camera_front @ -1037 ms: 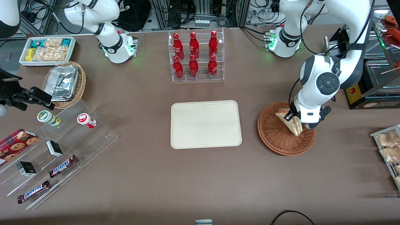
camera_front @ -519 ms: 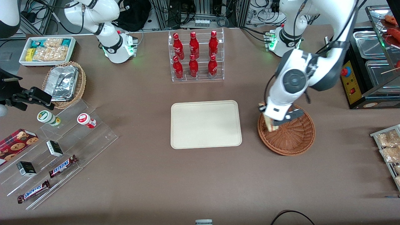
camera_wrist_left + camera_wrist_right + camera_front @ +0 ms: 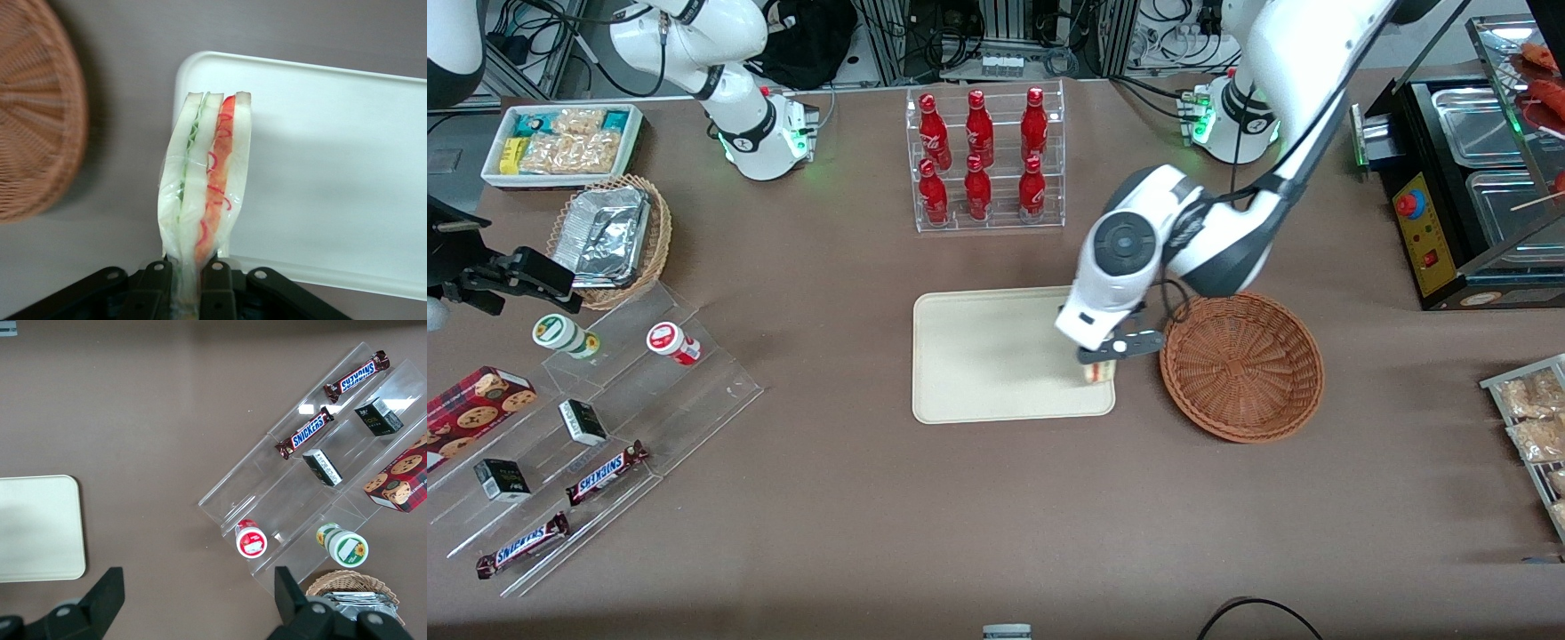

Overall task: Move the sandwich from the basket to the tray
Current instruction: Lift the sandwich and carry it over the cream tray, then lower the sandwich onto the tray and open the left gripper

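My left gripper (image 3: pixel 1104 356) is shut on the sandwich (image 3: pixel 1100 372), a wrapped pale wedge with green and red-orange filling, and holds it over the edge of the cream tray (image 3: pixel 996 356) that lies nearest the basket. In the left wrist view the sandwich (image 3: pixel 205 180) hangs between the black fingers (image 3: pixel 216 280) above the tray's corner (image 3: pixel 320 167). The reddish-brown wicker basket (image 3: pixel 1241 365) stands empty beside the tray, toward the working arm's end; its rim also shows in the left wrist view (image 3: pixel 40 120).
A clear rack of red bottles (image 3: pixel 984 157) stands farther from the camera than the tray. A tan foil basket (image 3: pixel 614 238), a white snack bin (image 3: pixel 560 142) and a clear stepped display with snack bars (image 3: pixel 569 418) lie toward the parked arm's end. A black appliance (image 3: pixel 1458 196) stands near the basket.
My gripper has lifted the sandwich out of the basket and carried it sideways to above the tray's edge. The basket is now empty.
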